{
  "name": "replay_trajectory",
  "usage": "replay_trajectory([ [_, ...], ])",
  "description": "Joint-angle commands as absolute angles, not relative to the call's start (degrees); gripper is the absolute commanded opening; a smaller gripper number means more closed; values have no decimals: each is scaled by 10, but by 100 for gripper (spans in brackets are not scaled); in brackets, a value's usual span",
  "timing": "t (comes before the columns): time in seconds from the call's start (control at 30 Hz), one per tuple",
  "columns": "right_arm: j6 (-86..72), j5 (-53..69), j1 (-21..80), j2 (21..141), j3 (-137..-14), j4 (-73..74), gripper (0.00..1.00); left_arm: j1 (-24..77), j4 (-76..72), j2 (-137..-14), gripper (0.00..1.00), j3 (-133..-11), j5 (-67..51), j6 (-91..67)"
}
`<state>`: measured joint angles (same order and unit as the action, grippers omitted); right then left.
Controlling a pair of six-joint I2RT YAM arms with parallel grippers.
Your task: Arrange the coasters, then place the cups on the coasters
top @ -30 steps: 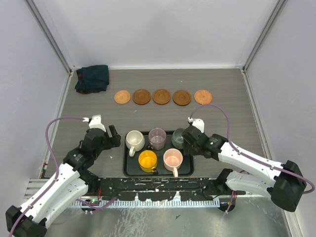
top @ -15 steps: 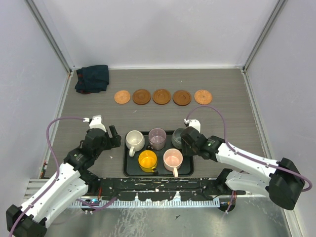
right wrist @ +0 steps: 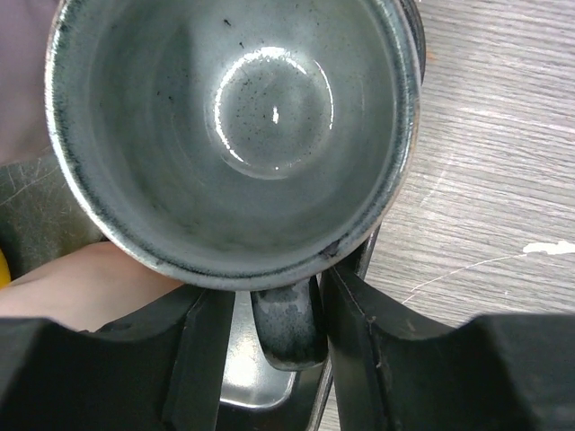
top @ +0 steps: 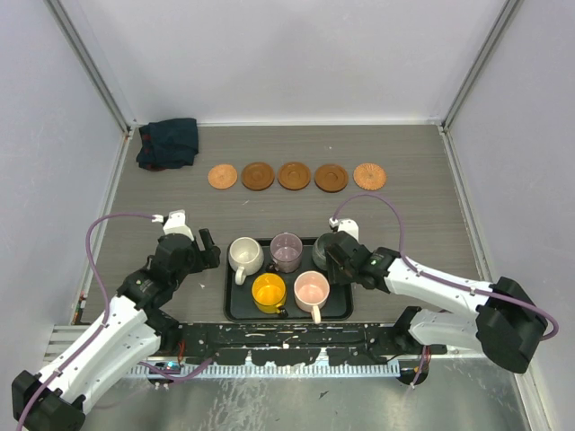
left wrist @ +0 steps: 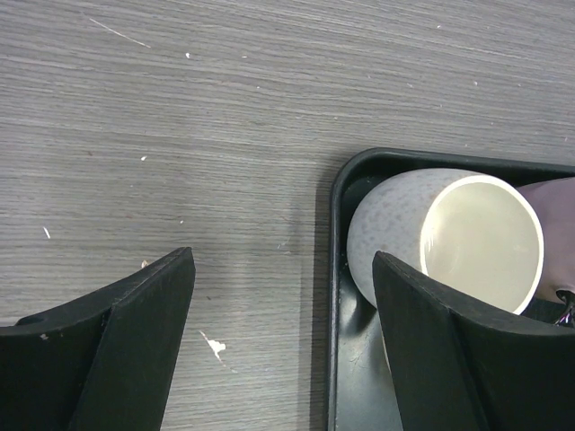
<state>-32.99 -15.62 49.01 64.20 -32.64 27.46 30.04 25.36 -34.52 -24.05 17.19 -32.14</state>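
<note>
left gripper point(left wrist: 283, 265): jaws wide, empty, over table point(left wrist: 180, 108) beside tray's point(left wrist: 334, 296) left edge
right gripper point(right wrist: 280, 292): narrowed astride cup handle, sliver of gap one side
grey-green cup point(right wrist: 243, 126): tray's far right corner
coasters point(top: 294, 176): row near table's far edge

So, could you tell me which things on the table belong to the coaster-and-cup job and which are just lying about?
Part of the job:
- row of five coasters
- cream cup, mauve cup, grey-green cup, yellow cup, pink cup

Just lying about:
- dark teal cloth
- black tray, which only holds the cups
</note>
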Motion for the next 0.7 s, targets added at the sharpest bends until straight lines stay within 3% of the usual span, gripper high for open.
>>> replay_trajectory([
  [0.0, -330, -153, 493, 643, -317, 237, 48, 303, 218, -344, 81, -242, 186, -323],
  [0.67, -353, -186, 493, 618, -287, 204, 44, 303, 214, -349, 81, -247, 178, -313],
])
